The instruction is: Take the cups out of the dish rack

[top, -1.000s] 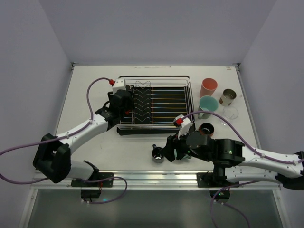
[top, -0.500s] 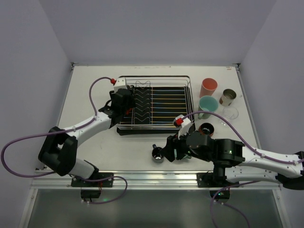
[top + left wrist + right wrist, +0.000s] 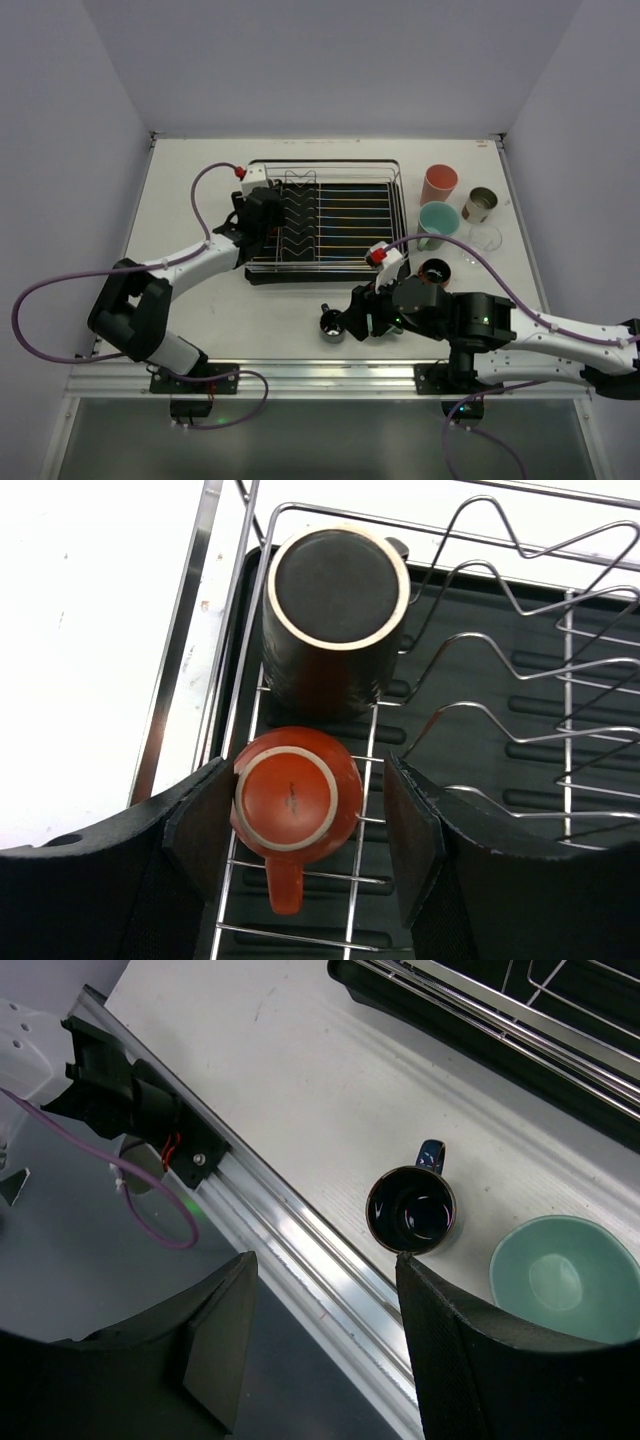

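Gleaming orange mug, upside down

Soft, even overhead light; the white tabletop nearly washes out in the left wrist view. Shadows are faint. Glints streak the silver wire dish rack and the aluminium edge rail. Wrist-view corners look soft, perhaps defocused.

Left hand spread wide, right hand — likewise
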Action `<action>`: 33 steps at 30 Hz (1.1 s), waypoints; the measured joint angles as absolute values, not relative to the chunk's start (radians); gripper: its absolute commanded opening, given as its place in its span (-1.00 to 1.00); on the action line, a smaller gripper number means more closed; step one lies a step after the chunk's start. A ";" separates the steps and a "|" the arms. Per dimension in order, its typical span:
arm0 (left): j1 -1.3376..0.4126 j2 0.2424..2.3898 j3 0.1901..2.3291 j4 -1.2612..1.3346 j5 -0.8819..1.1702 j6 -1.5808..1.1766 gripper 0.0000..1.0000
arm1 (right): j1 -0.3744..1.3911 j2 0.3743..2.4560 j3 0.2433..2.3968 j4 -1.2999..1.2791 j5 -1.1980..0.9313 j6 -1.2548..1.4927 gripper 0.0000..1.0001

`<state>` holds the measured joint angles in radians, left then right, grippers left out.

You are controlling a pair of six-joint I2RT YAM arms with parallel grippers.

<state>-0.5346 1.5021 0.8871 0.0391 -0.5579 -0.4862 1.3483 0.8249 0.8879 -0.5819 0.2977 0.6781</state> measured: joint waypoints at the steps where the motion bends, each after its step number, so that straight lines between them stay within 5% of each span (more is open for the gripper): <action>1: -0.535 1.509 0.887 0.041 -0.565 -0.486 0.29 | 1.348 0.823 0.886 -0.581 0.298 0.678 0.20; 6: -0.533 1.536 0.886 0.043 -0.566 -0.487 0.20 | 1.348 0.808 0.877 -0.578 0.298 0.678 0.20; 12: -0.530 1.545 0.885 0.044 -0.558 -0.488 0.41 | 1.348 0.788 0.869 -0.575 0.299 0.678 0.20; 19: -0.531 1.558 0.892 0.046 -0.573 -0.486 0.43 | 1.348 0.778 0.858 -0.574 0.299 0.678 0.20; 29: -0.529 1.581 0.905 0.073 -0.577 -0.474 -0.47 | 1.348 0.766 0.846 -0.575 0.298 0.680 0.20; 33: -0.529 1.578 0.905 0.077 -0.573 -0.471 -0.66 | 1.348 0.767 0.846 -0.571 0.297 0.680 0.20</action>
